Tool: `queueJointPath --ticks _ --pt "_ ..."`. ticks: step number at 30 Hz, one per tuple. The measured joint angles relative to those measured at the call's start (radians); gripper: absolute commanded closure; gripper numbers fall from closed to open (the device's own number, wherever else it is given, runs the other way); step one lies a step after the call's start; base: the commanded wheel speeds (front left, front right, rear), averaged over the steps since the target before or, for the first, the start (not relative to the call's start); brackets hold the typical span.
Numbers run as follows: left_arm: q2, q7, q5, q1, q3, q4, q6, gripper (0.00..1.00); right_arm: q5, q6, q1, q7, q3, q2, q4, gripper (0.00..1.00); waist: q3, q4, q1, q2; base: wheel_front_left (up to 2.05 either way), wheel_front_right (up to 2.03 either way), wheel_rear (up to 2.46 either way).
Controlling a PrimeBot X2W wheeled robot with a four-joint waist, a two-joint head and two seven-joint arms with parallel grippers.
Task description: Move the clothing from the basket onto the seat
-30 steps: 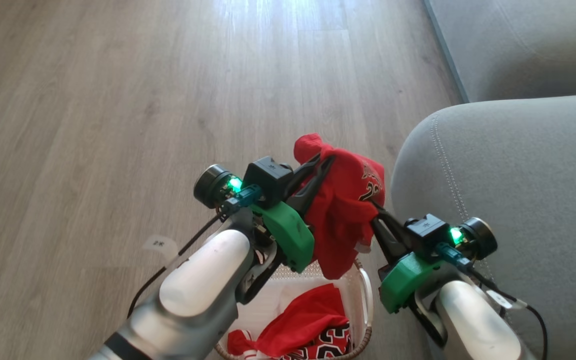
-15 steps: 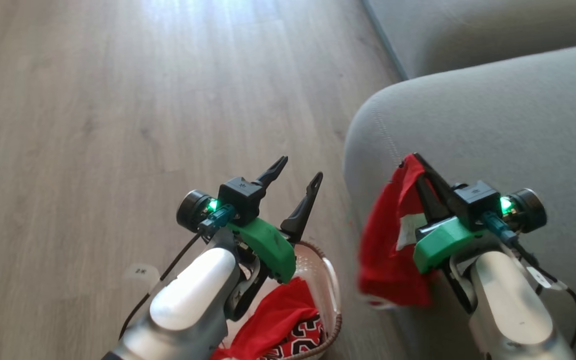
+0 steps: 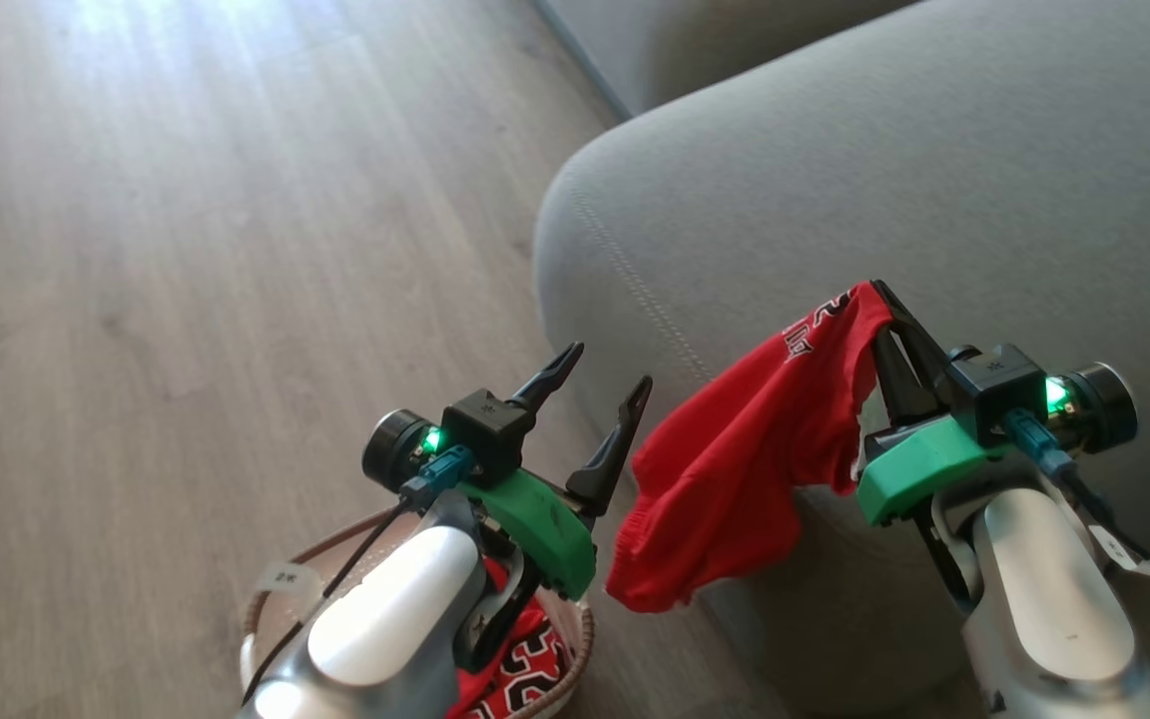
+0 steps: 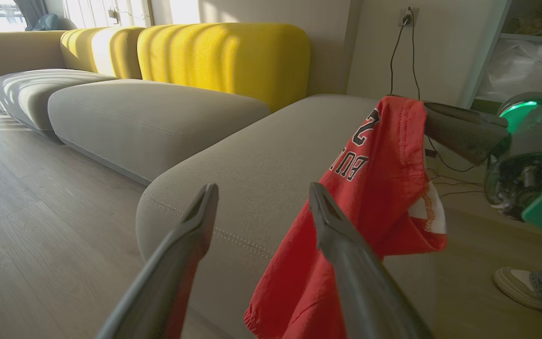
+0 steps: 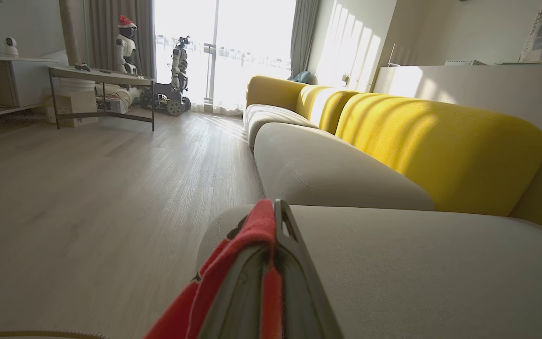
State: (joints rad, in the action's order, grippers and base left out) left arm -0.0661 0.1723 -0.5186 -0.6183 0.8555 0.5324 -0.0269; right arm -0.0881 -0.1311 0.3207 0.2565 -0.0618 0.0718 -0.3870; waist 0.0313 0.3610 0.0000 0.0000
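Jersey (image 3: 735,449): soft, light, limp; probably slumps wherever unsupported; hangs toward 8 o'clock from the pinch.
Right gripper (image 3: 882,296): clamped on a bunched upper edge.
Left gripper (image 3: 607,369): wide, empty.
Best hold: likely a gathered fold.

Red jersey (image 3: 735,469) dangles by grey sofa (image 3: 835,180) edge; 2nd jersey (image 3: 520,671) in brown-rimmed basket (image 3: 587,627).

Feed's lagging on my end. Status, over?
Left gripper open, empty. Right gripper shut on red jersey, hanging at the sofa edge, not laid down. More clothing in basket. Nothing blocking the sofa.
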Motion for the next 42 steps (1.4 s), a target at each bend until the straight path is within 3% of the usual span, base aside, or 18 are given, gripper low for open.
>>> queueJointPath --ticks 8,12,19,29,36,42 --pt "0.004 0.011 0.000 0.000 0.016 0.006 0.000 0.00 0.019 0.000 0.031 0.000 -0.043 0.005 0.007 1.00 -0.029 0.094 0.0000 0.0000 0.00 0.00 0.00" --pt "0.005 0.019 -0.001 0.001 0.021 0.015 0.000 0.00 0.029 0.000 0.060 0.000 -0.074 0.011 -0.005 1.00 -0.034 0.088 0.0000 0.0000 0.00 0.00 0.00" --pt "0.006 0.035 -0.012 0.005 0.021 0.031 -0.012 0.00 0.079 0.000 0.242 0.000 -0.134 0.051 -0.080 1.00 -0.042 0.030 0.0000 0.0000 0.00 0.00 0.00" --pt "-0.006 0.045 -0.005 0.002 0.019 -0.014 -0.037 0.00 0.157 0.000 0.717 -0.036 -0.127 0.180 -0.315 1.00 -0.090 -0.086 0.0000 0.0000 0.00 0.00 0.00" --pt "-0.032 0.020 0.031 -0.036 0.032 -0.095 -0.045 0.00 0.091 0.000 1.000 -0.056 -0.031 0.297 -0.447 1.00 -0.193 -0.154 0.0001 0.0000 0.00 0.00 0.00" --pt "-0.041 -0.007 0.064 -0.107 0.041 -0.163 -0.053 0.00 -0.003 0.000 1.126 -0.053 0.091 0.363 -0.541 1.00 -0.303 -0.216 0.0001 0.0000 0.00 0.00 0.00"
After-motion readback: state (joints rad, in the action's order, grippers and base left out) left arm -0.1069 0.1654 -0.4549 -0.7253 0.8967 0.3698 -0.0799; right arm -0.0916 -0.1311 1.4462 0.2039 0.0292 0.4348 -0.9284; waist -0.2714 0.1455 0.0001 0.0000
